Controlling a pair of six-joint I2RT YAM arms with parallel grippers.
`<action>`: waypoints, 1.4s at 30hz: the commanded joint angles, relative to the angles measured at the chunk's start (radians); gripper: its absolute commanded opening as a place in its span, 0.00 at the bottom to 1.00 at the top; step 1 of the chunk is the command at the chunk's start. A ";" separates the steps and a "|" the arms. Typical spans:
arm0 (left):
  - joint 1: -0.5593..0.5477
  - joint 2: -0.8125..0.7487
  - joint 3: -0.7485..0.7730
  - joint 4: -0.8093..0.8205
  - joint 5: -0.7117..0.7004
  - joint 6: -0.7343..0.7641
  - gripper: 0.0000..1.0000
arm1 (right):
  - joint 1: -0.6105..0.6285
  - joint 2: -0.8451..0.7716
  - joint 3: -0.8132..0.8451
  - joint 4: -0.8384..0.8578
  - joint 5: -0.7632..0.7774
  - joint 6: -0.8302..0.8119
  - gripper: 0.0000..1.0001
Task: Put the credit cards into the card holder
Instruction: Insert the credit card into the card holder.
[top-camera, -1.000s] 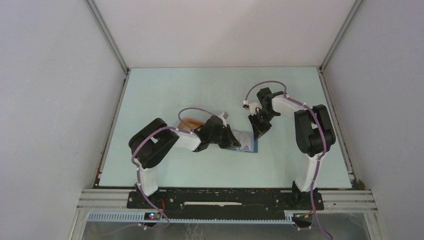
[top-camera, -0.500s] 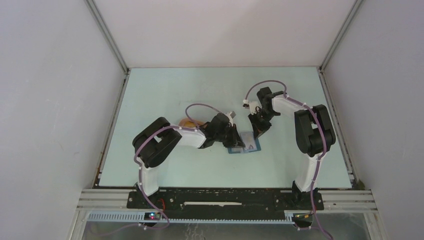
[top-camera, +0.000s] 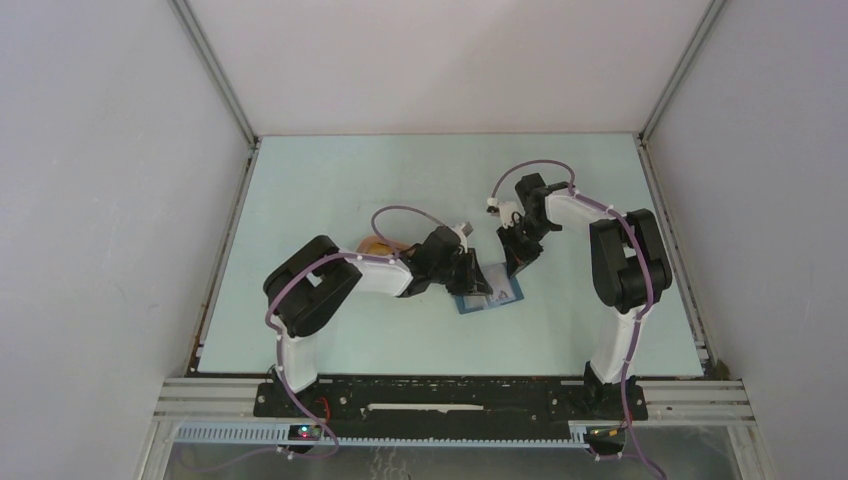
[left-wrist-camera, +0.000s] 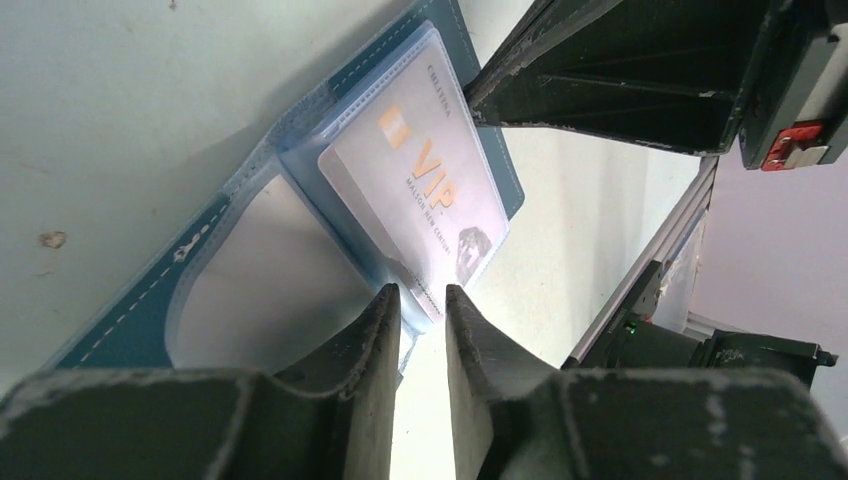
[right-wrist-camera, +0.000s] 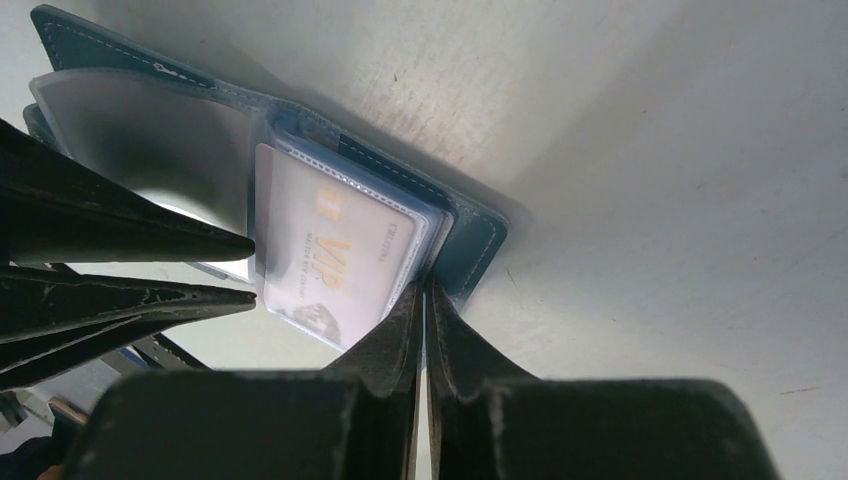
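The card holder (top-camera: 497, 297) lies open on the table (top-camera: 400, 180) between the two arms. The left gripper (top-camera: 478, 285) comes at it from about 9 o'clock and the right gripper (top-camera: 514, 268) from about 1 o'clock.

A whitish VIP card (left-wrist-camera: 415, 190) sits partway inside a clear sleeve (left-wrist-camera: 340, 110) of the holder. In the left wrist view its long axis runs from 11 o'clock down to 5 o'clock, where its lower end meets the left fingertips (left-wrist-camera: 385, 300). Those jaws stand a narrow slit apart, flanking the card's end rather than pinching its faces.

The right jaws are closed to a hairline, with their tips on the holder's edge just beside the card's far corner. I can't tell whether they catch any sleeve.

To my eye, the push wants to go across that long axis, toward 2 o'clock. The left arm is the one lined up for it.
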 joint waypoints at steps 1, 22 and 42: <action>0.011 -0.062 -0.012 -0.016 -0.062 0.022 0.29 | -0.005 -0.029 0.029 0.008 -0.023 -0.005 0.10; 0.040 0.020 0.135 -0.100 -0.060 0.046 0.25 | 0.011 -0.026 0.029 0.002 -0.048 -0.011 0.10; 0.039 -0.260 -0.039 -0.017 -0.148 0.169 0.31 | -0.047 -0.382 -0.030 0.027 -0.097 -0.083 0.22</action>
